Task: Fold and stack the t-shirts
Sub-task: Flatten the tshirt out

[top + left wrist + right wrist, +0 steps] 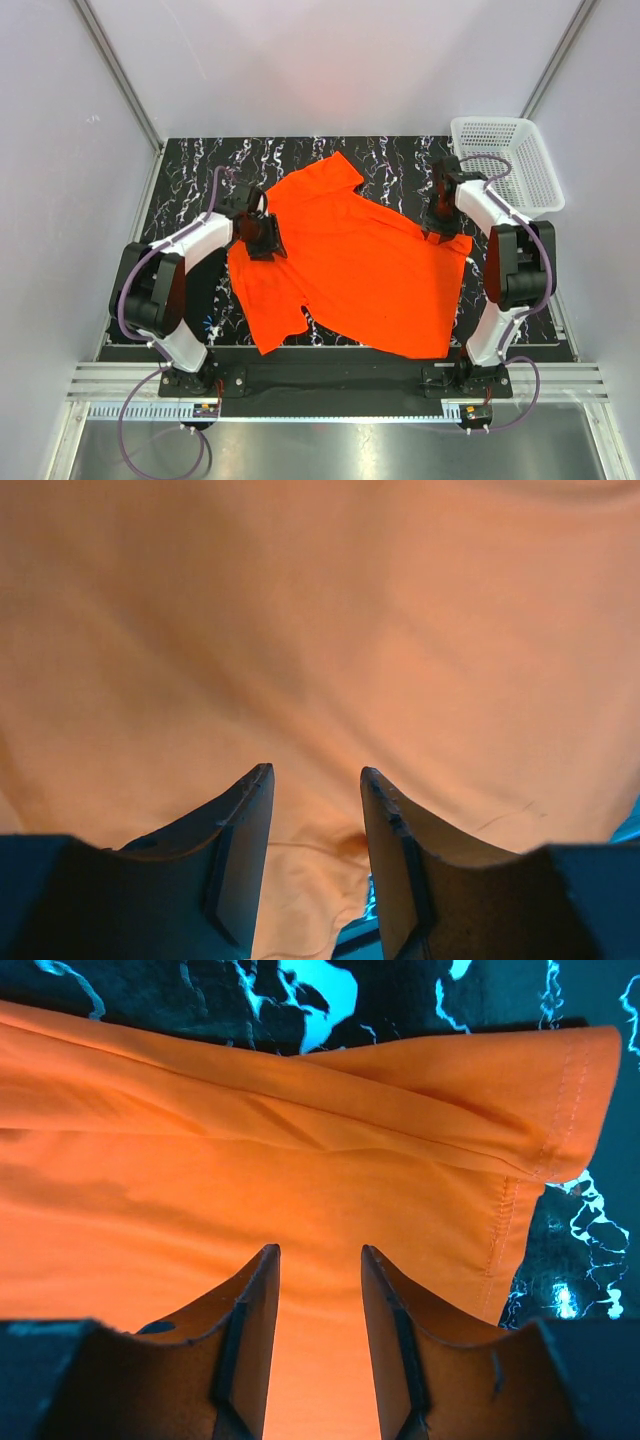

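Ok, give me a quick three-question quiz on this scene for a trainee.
1. What colour is the shirt?
2. Where does the basket stand? A) far right corner B) far left corner C) between the arm bases
3. True or false: the shirt lies folded inside the basket.

Key
1. Orange-red.
2. A.
3. False: it lies spread open on the mat, unfolded.
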Motion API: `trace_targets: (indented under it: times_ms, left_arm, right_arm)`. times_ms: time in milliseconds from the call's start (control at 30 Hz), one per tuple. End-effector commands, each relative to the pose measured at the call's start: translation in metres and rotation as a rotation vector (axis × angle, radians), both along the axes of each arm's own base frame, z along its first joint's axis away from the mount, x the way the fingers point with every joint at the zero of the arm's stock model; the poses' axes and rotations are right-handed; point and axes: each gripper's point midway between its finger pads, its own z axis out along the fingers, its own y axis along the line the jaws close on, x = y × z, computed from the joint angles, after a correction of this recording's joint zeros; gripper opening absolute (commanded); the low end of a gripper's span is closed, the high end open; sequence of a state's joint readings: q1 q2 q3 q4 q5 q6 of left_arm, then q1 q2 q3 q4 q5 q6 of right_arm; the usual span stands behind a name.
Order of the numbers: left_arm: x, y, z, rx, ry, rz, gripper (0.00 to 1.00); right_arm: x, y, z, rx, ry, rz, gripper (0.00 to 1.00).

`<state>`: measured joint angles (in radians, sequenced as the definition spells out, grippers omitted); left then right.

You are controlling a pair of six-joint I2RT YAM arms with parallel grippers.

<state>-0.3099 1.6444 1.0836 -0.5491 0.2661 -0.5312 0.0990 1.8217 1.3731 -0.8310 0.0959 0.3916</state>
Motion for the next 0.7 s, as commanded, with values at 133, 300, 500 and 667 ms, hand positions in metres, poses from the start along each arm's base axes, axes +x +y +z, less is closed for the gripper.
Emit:
trace_targets:
  times_ms: [133,300,500,667]
  left_arm:
    - [-0.014,0.011,-0.018,0.037,0.012,0.016,0.45]
    - [-0.021,0.014,-0.025,0.047,0.027,0.022,0.45]
    - [-0.021,0.014,-0.020,0.034,0.011,0.032,0.45]
    - [-0.022,0.013,-0.015,0.022,0.004,0.036,0.45]
  right_arm:
    - [0.010,-0.023,-0.019,-0.144,-0.005,-0.030,0.46]
    - [0.022,-0.032,-0.026,-0.197,-0.005,-0.029,0.46]
    - [0.038,-0.047,-0.032,-0.297,-0.009,-0.029,0.46]
    - [0.063,-0.060,-0.026,-0.387,-0.037,-0.022,0.48]
